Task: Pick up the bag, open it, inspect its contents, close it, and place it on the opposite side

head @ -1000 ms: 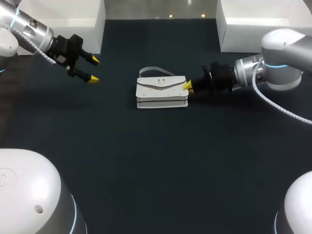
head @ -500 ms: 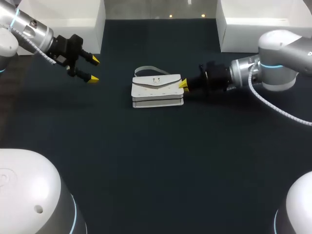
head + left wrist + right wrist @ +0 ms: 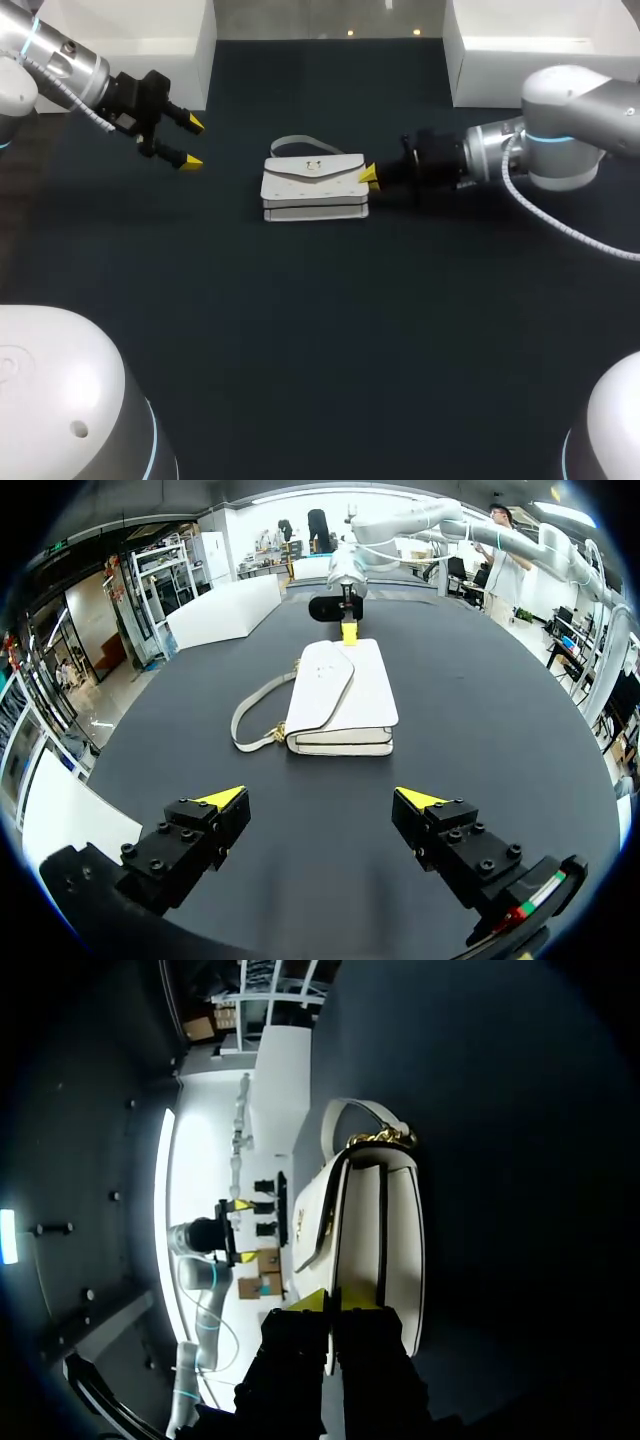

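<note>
A white flap bag (image 3: 315, 187) with a gold clasp lies flat near the middle of the dark table (image 3: 320, 330), its strap (image 3: 300, 143) looped behind it. My right gripper (image 3: 368, 176) is shut, and its yellow tips pinch an edge at the bag's right end; in the right wrist view the bag (image 3: 370, 1220) stretches straight ahead of the shut right gripper (image 3: 338, 1300). My left gripper (image 3: 192, 142) hangs open to the bag's left, well apart from it. In the left wrist view the bag (image 3: 340, 695) lies ahead of the open left gripper (image 3: 320, 800), with the right gripper (image 3: 348, 632) at its far end.
White boxes stand at the table's back left (image 3: 150, 40) and back right (image 3: 520, 50) corners. Dark bare tabletop runs in front of the bag and between the bag and my left gripper.
My right gripper has moved left with the bag's edge held between its tips, and the bag has slid left across the table. The left arm has kept still.
</note>
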